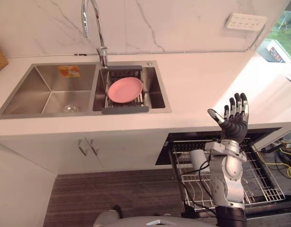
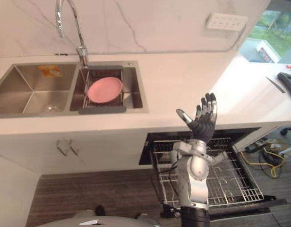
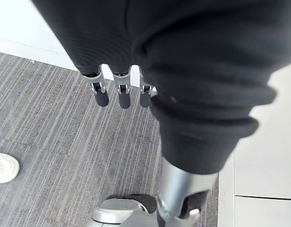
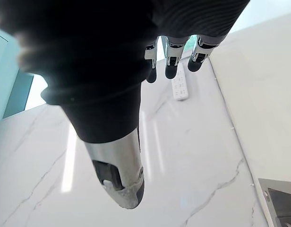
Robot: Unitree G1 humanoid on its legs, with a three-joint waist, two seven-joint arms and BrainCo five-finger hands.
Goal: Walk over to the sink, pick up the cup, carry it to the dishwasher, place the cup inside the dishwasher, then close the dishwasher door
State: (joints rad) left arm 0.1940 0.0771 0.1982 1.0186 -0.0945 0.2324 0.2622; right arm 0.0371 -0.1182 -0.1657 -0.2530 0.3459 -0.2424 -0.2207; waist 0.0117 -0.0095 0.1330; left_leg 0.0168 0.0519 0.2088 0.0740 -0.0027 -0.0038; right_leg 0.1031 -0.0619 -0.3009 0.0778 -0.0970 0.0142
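Observation:
The steel sink (image 1: 22, 90) has two basins. In the left basin is only the round drain strainer. The dishwasher (image 1: 263, 189) stands open under the counter at the right, its wire rack pulled out and holding a whitish cup. My right hand (image 1: 235, 124) is raised above that rack, in front of the counter edge, fingers spread and straight, holding nothing. In the right wrist view its fingers (image 4: 170, 66) point toward the marble wall. My left hand (image 3: 122, 92) hangs low over the grey floor, fingers straight and empty.
A pink plate (image 1: 125, 89) rests on a rack in the right basin below the tap (image 1: 100, 42). A socket strip (image 1: 245, 21) is on the wall. Dark items (image 2: 287, 82) lie on the counter far right. Yellow cables (image 1: 283, 161) lie beside the dishwasher.

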